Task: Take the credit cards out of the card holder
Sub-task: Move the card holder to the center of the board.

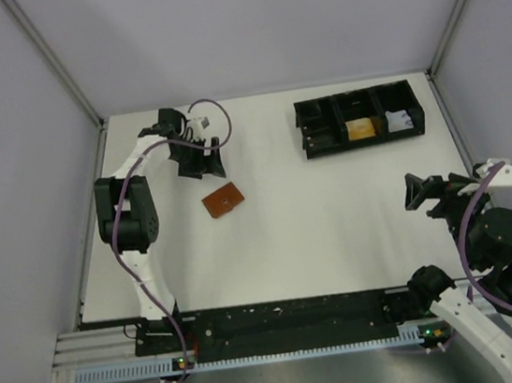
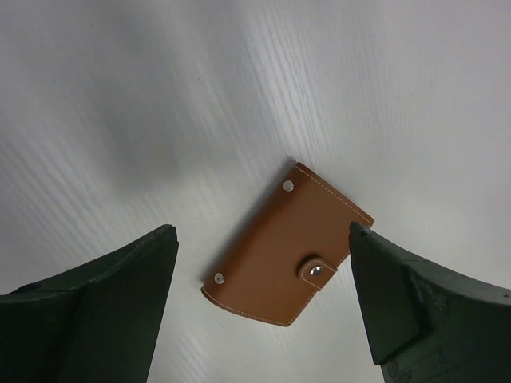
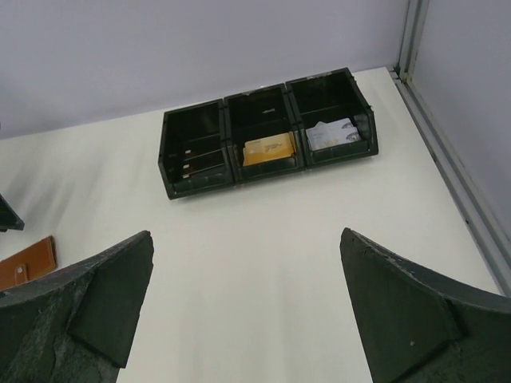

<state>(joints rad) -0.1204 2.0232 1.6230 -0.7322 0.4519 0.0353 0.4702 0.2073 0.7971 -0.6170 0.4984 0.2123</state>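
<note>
My left gripper (image 2: 262, 231) hung spread above the flat brown leather card holder (image 2: 287, 246); thin edge, I risked slipping off.

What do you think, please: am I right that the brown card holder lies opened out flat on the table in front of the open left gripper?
Not quite. The card holder is not opened out: it is folded shut, with its snap tab fastened, as the left wrist view shows. It does lie on the table in front of the open left gripper.
</note>
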